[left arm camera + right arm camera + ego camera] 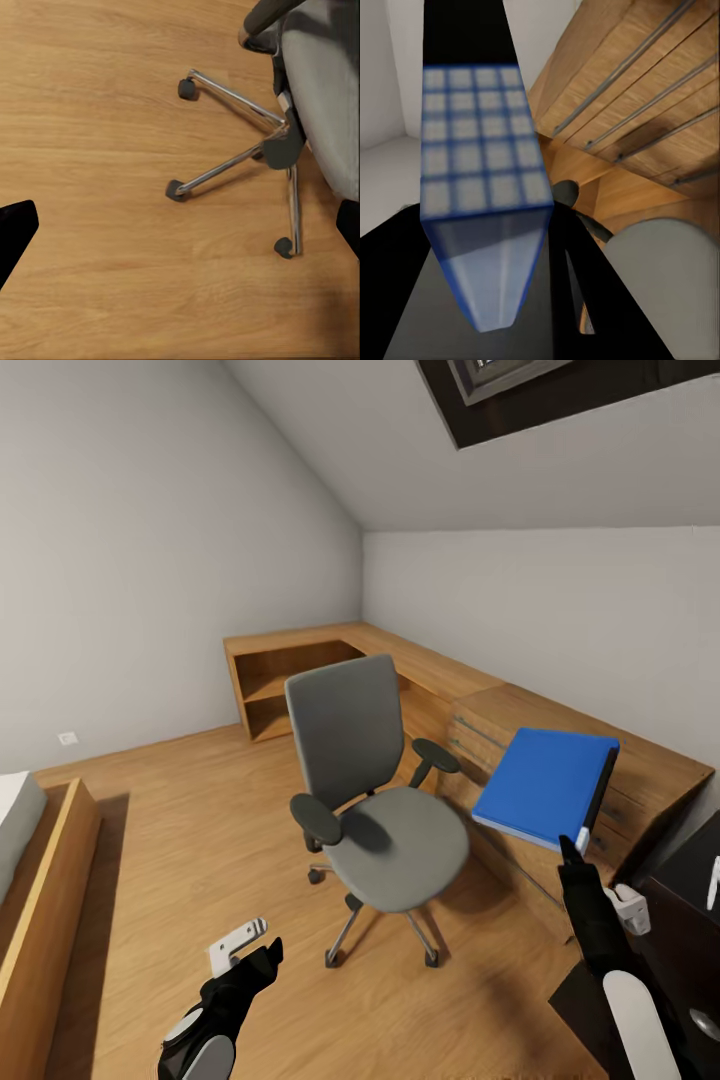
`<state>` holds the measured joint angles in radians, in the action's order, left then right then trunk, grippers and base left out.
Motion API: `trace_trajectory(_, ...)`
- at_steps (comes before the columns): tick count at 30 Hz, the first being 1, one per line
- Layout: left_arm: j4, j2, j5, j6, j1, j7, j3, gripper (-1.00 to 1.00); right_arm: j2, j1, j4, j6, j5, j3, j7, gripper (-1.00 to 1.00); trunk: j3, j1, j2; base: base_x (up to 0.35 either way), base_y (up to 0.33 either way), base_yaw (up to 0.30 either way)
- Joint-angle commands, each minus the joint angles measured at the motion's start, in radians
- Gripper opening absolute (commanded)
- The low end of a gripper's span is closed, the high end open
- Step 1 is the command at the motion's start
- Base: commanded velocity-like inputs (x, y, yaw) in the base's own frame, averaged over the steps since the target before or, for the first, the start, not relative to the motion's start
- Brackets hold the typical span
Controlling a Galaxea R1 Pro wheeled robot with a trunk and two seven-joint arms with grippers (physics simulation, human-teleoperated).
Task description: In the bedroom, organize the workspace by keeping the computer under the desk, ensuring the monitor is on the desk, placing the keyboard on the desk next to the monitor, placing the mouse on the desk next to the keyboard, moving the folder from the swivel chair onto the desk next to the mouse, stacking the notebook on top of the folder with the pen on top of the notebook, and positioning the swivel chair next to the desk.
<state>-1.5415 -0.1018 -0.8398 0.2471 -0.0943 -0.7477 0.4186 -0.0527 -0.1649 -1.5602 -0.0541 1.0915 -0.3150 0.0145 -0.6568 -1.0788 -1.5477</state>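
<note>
Two grippers show: the right gripper [578, 847] pinches the blue folder [545, 783] aloft beside the swivel chair [375, 800]; the left gripper [262, 940] hangs spread over the floor [180, 840].

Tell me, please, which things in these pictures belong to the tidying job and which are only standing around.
Belong to the job:
- folder, held up by the right gripper
- swivel chair, seat bare
- desk, dark corner at the right edge

Only standing around:
- wooden drawer chest
- wooden corner shelf
- bed frame
- left gripper, holding nothing
</note>
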Motion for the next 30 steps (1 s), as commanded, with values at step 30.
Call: trace_trajectory(30,0.114,0.066,0.062,0.017,-0.001,-0.007,0.149,1.00,0.001,0.013,0.014,0.002,0.114,-0.038,0.007,-1.00,0.085,0.115,0.210,0.000,0.000,-0.168)
